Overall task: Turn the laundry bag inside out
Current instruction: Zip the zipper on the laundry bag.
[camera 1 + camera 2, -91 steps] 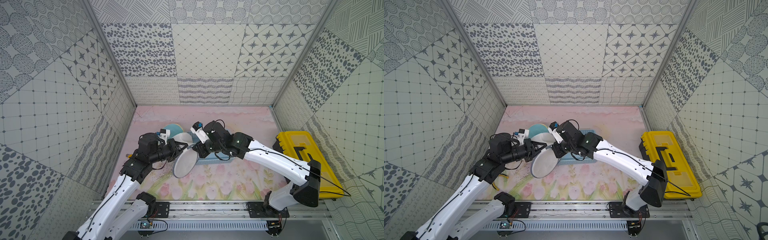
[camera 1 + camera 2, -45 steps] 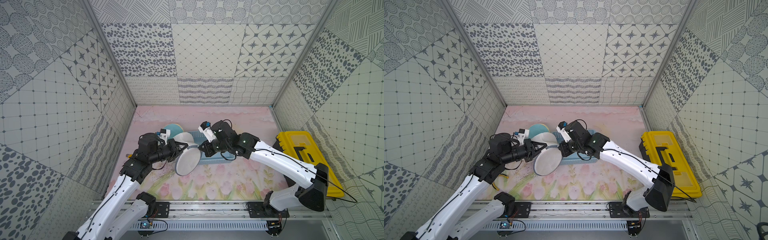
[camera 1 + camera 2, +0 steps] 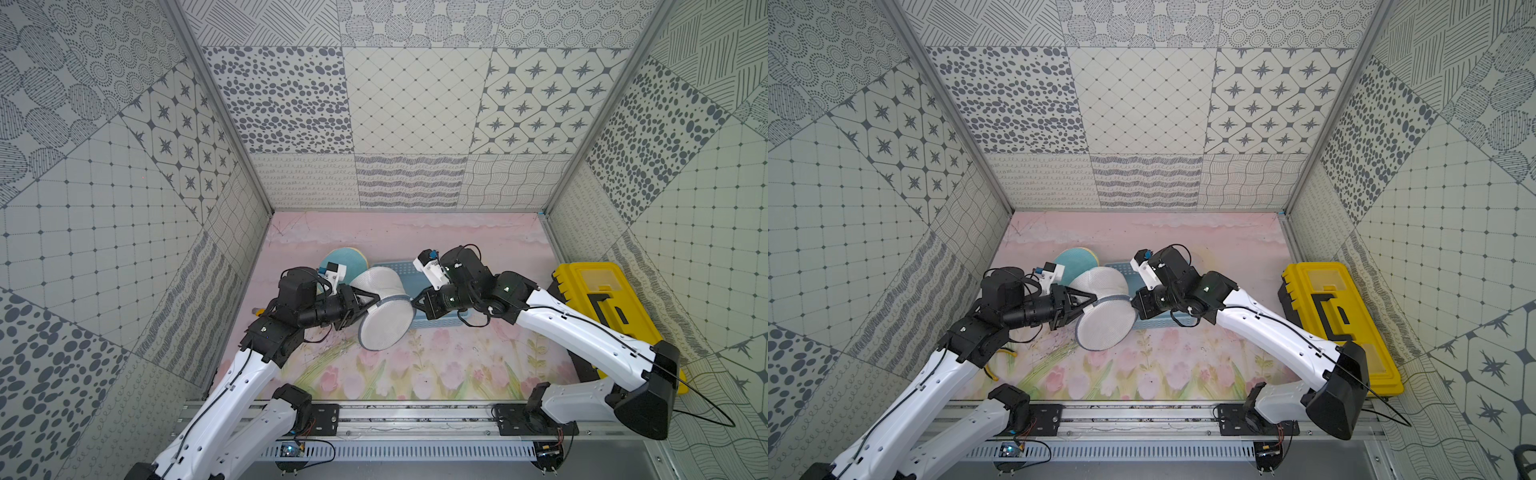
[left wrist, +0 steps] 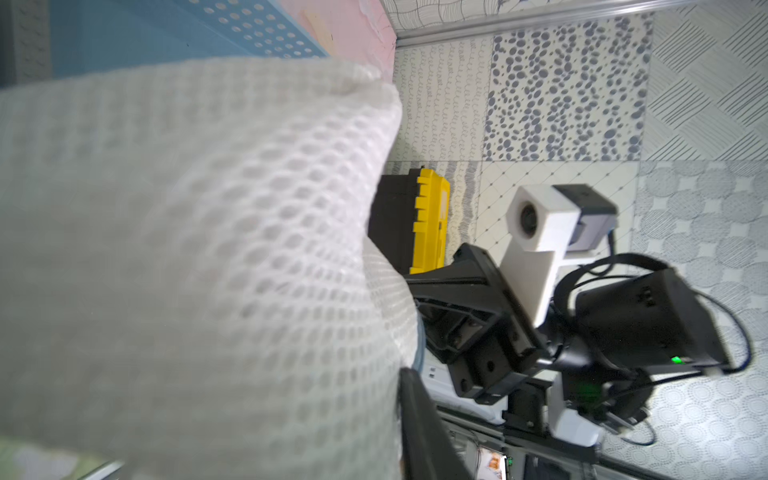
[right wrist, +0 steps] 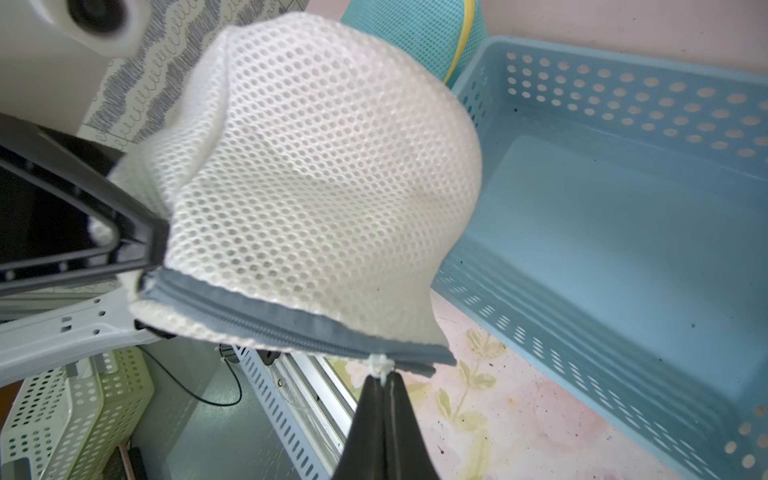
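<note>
The white mesh laundry bag with the grey zip rim is hanging in the air between the two arms, over the pink flower-printed mat and just in front of the light-blue perforated plastic basket. In the right wrist view the bag is bulging as a rounded dome above the grey zip. The stretch of zip on show is looking closed, with no opening gaping.

The right gripper is pressing its jaws together on the small white pull tab at the end of the zip, holding that side up. The left gripper is reaching in from the opposite side. Its jaws are closed with the rim of the bag gripped between them. In the left wrist view the mesh is filling most of the frame.

Judging by this, the task is sitting at an early stage. The bag is lifted and presented, but no mouth is open and no fabric is being pushed through. Unzipping, reaching inside and pulling the far end out are seemingly all remaining.

Behind the bag a round teal mesh piece with a yellow edge is lying on the mat. A yellow and black plastic toolbox is sitting well apart, beside the right arm.
</note>
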